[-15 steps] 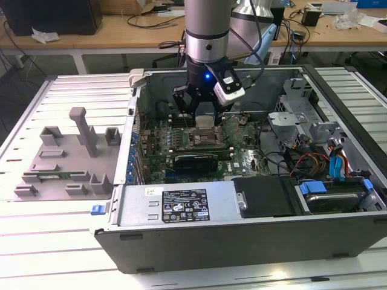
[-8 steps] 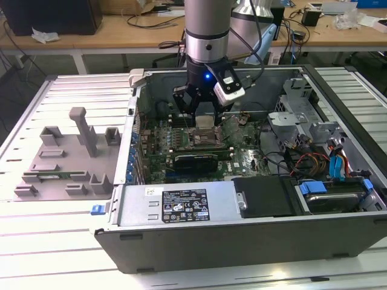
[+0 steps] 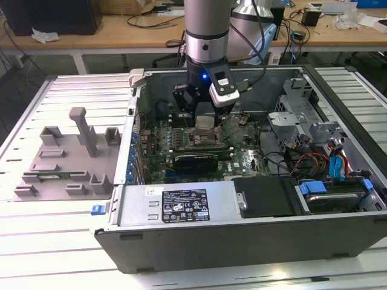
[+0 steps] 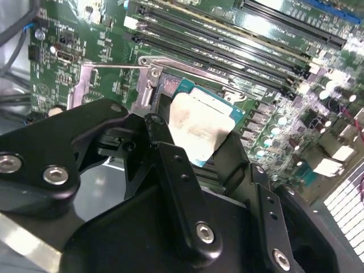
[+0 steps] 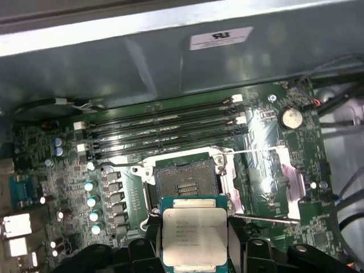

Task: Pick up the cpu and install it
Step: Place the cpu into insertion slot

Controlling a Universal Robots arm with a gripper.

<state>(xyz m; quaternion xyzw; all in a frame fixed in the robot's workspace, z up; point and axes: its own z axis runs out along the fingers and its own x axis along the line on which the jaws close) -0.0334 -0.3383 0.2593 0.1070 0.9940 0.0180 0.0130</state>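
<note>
- The arm (image 3: 205, 30) reached down into an open computer case (image 3: 242, 241) lying on its side on a slatted metal surface (image 3: 48, 241).
- End effector (image 5: 194, 250) was clenched on the cpu (image 5: 194, 236). Its black fingers (image 4: 170, 165) pressed on two opposite edges of the chip.
- The cpu faced silver side up, with a thin blue-green rim showing around the metal lid (the second wrist view showed dull smears across that lid).
- In the exterior view the cpu (image 3: 205, 124) hung over the middle of the motherboard (image 3: 242, 160), inside the case walls.
- The socket (image 5: 185, 182) stood uncovered, its dark contact field exposed inside a silver frame.
- The load plate (image 5: 267, 170) was swung open and lay off to one side of the socket, a thin lever rod running along its edge.
- In the first wrist view the cpu sat just beside the socket opening and overlapped the near edge of the frame. It was not seated. I could not tell how far it was above the board.
- Four long memory slots (image 5: 165, 128) ran parallel on the far side of the socket from the end effector.
- Gray fixture blocks (image 3: 66, 157) stood on the surface at the exterior view's left, right beside the case.
</note>
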